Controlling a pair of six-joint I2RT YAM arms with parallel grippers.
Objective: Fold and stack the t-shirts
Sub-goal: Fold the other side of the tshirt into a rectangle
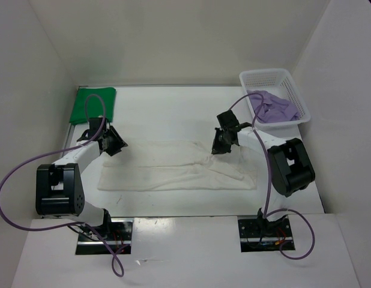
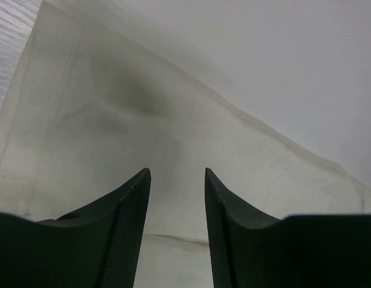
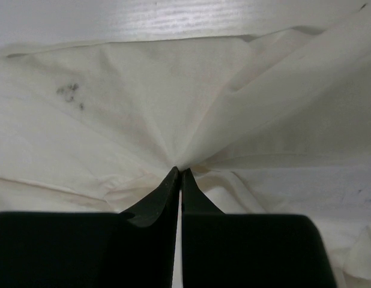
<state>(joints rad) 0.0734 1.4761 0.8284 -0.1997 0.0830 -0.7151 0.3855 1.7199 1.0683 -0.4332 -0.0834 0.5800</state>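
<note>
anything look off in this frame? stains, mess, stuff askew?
Minor only. The white t-shirt carries a cluster of small dark specks, like a stain. The cloth gathers into folds where the right gripper pinches it. Nothing looks spilled or torn.

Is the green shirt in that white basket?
No, the green shirt lies on the table, far left; the basket holds the purple shirt.

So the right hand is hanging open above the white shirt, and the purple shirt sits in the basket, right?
Not quite. The right hand is not open: the right wrist view shows it shut, pinching a fold of the white shirt. The purple shirt does sit in the basket.
</note>
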